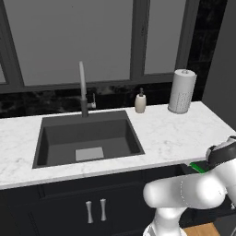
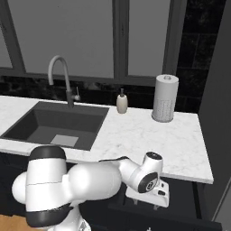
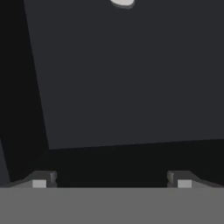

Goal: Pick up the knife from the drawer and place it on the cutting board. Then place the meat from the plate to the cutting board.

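In the left base view the robot's white arm is curving across the lower right, a bit of the green-handled knife [image 1: 198,166] showing beside it at the counter's [image 1: 175,133] edge. The white marble counter is carrying a dark square sink [image 1: 87,138], a soap bottle [image 1: 140,101] and a paper towel roll [image 1: 182,91].

In the right base view the gripper [image 2: 149,196] is hanging low over the open black drawer [image 2: 180,203].

In the hand view the fingertips [image 3: 39,183] are standing wide apart, grasping nothing, over the drawer's flat dark floor.
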